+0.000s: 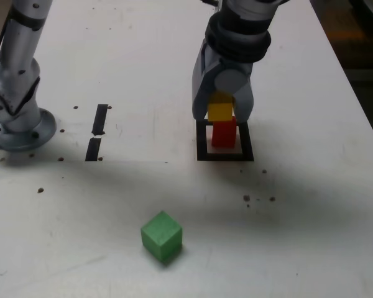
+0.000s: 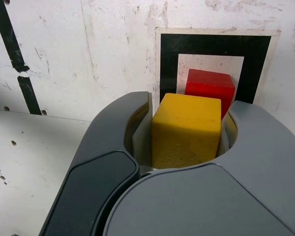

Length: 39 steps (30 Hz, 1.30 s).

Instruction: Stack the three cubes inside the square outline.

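In the exterior view, the hand (image 1: 222,115) is pointing down over the square outline (image 1: 202,143), and it's clamped on the yellow cube (image 1: 220,111), one finger on each side. Right beneath the yellow one sits the red cube (image 1: 223,135), standing on the white centre of the outline; the yellow looks to be still held just above it, a little off to the left, though whether the two actually touch I can't say from here. The green cube (image 1: 161,234) is well apart from all this, alone on the white table (image 1: 311,217) nearer the camera. Over at the exterior view's left there's the arm's grey base (image 1: 18,124), and two short black tape strips (image 1: 97,131) beside it. Now the wrist view: yellow cube (image 2: 187,130) gripped tight between the grey fingers (image 2: 110,147), filling the gap, with the red cube (image 2: 210,89) peeking out just beyond it, inside the black frame (image 2: 169,54).
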Tool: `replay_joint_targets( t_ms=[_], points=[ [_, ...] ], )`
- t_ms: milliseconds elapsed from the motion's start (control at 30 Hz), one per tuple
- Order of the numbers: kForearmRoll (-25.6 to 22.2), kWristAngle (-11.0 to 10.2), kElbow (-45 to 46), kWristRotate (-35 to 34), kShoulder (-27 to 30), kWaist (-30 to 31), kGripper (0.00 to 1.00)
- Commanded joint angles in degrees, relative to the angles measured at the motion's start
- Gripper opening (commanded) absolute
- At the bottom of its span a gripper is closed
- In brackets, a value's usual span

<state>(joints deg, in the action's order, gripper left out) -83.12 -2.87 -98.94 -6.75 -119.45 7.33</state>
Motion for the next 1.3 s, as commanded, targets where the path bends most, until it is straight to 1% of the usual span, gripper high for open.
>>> replay_joint_targets(
  t_ms=[0, 533, 933, 1167, 1267],
  points=[
    [0.2, -0.1, 0.2, 0.1, -0.2, -0.3, 0.25],
    [1.8, 1.0, 0.5, 1.1, -1.8, -0.7, 0.25],
    [2.4, 0.6, 1.0, 1.7, -2.2, -1.2, 0.26],
    [3.5, 0.7, 1.1, 2.2, -2.5, -1.2, 0.35],
    [3.5, 0.6, 1.1, 2.3, -2.6, -1.3, 0.37]
  ],
)
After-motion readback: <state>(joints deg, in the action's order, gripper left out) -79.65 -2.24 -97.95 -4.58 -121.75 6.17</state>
